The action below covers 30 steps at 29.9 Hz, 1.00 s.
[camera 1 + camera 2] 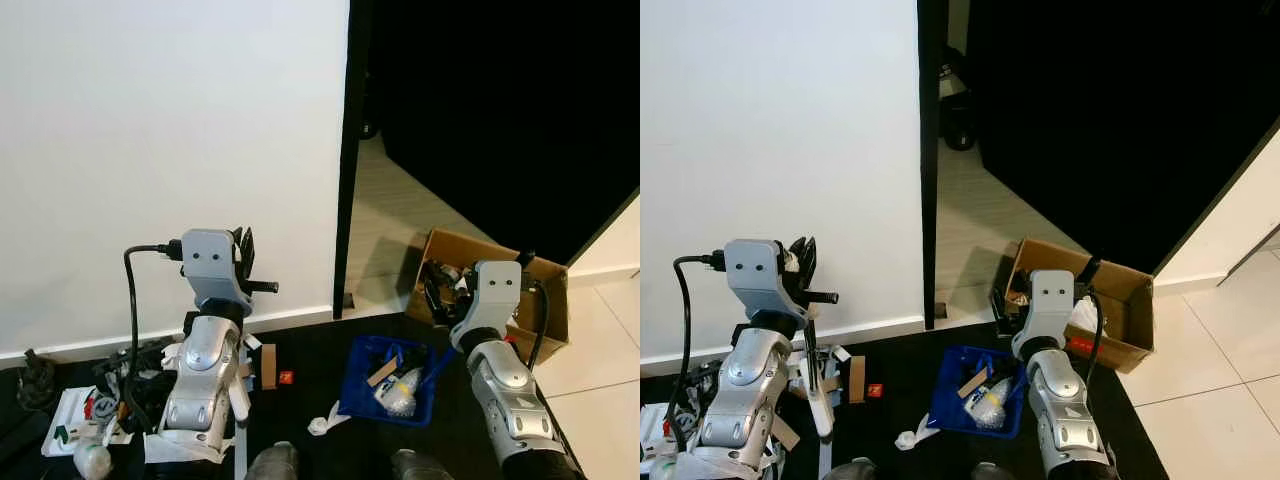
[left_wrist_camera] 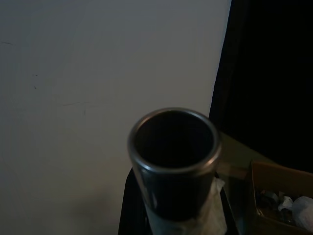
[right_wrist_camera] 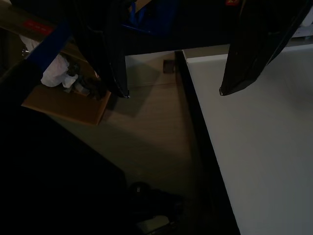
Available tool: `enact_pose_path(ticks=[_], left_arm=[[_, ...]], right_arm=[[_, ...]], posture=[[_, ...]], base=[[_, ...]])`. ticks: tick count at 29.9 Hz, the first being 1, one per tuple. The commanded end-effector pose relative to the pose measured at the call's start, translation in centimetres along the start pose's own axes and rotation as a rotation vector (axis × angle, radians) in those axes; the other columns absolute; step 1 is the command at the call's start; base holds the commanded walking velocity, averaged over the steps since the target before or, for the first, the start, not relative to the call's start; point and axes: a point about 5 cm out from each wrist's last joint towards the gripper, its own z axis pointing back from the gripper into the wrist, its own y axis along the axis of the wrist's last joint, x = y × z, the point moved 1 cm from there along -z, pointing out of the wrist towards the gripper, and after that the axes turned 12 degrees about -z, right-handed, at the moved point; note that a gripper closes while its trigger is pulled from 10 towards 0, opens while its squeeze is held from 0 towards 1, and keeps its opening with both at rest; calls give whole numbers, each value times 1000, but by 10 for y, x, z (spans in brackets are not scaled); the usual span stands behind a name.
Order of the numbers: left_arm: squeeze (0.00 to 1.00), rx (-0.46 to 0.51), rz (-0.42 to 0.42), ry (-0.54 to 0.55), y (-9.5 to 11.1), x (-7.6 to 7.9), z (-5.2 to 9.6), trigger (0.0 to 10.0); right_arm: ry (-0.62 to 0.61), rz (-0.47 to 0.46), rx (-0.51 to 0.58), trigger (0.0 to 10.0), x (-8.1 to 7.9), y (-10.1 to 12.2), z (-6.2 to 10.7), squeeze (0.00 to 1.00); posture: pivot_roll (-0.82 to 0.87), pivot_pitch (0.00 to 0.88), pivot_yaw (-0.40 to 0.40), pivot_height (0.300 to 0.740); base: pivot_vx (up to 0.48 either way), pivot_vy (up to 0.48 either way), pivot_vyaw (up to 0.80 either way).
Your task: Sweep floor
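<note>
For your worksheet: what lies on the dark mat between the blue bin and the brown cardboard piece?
In the left eye view, a small red object lies between blue bin and cardboard piece.

Blue bin (image 1: 952, 398) beside cardboard box (image 1: 1127, 318), perhaps touching

A wall (image 1: 170, 150) stands ahead on the left, a doorway (image 1: 480, 110) to its right. A cardboard box (image 1: 545, 300) sits at the doorway's foot, a bin (image 1: 365, 385) of litter just left of it, and scattered scraps (image 1: 270, 365) lie along the wall's base.
</note>
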Motion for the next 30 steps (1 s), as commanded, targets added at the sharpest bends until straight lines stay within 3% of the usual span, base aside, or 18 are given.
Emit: enact_pose_path(ticks=[1, 30], left_arm=[[0, 33, -32, 3, 6, -3, -1, 10000], [0, 20, -37, 2, 1, -3, 5, 10000]], right_arm=[[-12, -3, -3, 10000, 2, -2, 1, 0], [-23, 6, 3, 10000, 2, -4, 1, 0]], posture=[[26, 0, -12, 740], [31, 0, -9, 740]], base=[[0, 0, 0], [0, 0, 0]])
